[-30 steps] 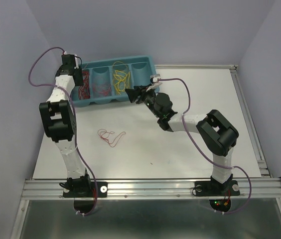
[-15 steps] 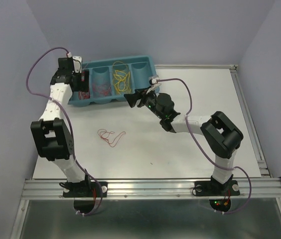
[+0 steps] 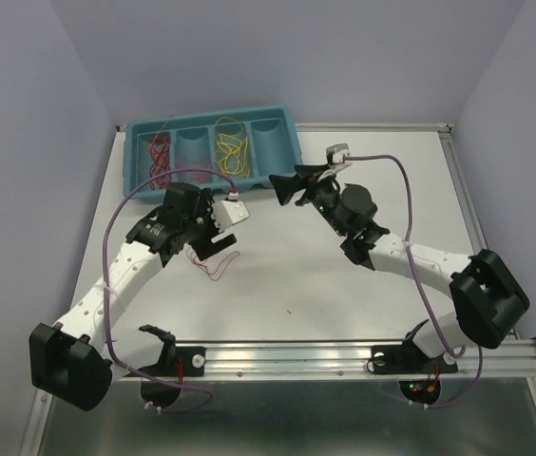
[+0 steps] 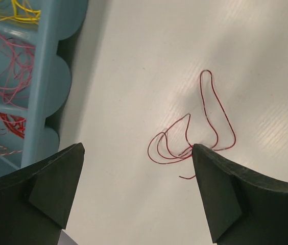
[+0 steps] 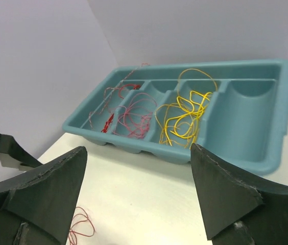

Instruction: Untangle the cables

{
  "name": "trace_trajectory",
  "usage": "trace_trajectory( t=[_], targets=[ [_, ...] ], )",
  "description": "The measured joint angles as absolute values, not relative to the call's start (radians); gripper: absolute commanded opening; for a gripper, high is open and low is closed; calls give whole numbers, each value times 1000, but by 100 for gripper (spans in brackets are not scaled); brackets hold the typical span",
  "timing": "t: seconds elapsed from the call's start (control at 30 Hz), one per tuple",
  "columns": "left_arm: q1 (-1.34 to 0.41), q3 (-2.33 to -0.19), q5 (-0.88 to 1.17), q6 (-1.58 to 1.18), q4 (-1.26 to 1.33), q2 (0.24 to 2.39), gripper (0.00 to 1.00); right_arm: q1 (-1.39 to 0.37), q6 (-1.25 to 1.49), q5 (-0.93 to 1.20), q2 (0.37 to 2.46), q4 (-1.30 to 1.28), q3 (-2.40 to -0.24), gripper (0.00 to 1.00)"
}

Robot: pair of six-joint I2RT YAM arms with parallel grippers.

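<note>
A thin red cable (image 3: 217, 267) lies in curly loops on the white table, a little left of centre. My left gripper (image 3: 214, 244) hovers over it, open and empty; in the left wrist view the red cable (image 4: 211, 118) lies ahead of the gripper (image 4: 138, 150) and well below the fingertips. My right gripper (image 3: 282, 183) is open and empty near the teal tray (image 3: 287, 128), facing it. In the right wrist view the gripper (image 5: 138, 149) looks at red cables (image 5: 108, 121), pink cables (image 5: 136, 120) and yellow cables (image 5: 185, 115) in separate compartments.
The tray's rightmost compartment (image 5: 243, 117) holds nothing. The tray (image 4: 44, 76) stands at the table's back left, close to the left wall. A purple arm cord (image 3: 140, 190) arcs over the left arm. A metal rail (image 3: 287, 356) runs along the near edge.
My left arm has swung from the tray's left end down to the red cable on the table, its jaws now wide. My right gripper has opened wider and shifted slightly right.
</note>
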State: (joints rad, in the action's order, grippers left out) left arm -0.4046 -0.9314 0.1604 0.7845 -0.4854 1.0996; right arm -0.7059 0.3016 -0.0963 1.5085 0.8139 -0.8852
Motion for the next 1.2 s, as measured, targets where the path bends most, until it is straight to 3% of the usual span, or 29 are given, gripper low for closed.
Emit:
trace_trajectory(
  t=[0.47,0.93,0.97,1.0,1.1,1.2],
  targets=[
    [-438,-875,245,906,-485,1389,99,-699,289,-220,1053,785,-629,89],
    [-443,-854,265,849,-465,1534,98,-699,283,-247,1037,755,-621,89],
    [-445,-844,266,835,-462,1542,91,-699,283,-247,1037,754,-621,89],
    [-447,-840,263,828,-459,1541,60,-699,283,-247,1037,754,-621,89],
    [-455,-836,258,794,-453,1539,0,-699,284,-247,1036,753,-620,89],
    [-462,-836,235,780,-436,1540,0,-699,284,-247,1036,751,-620,89]
  ],
)
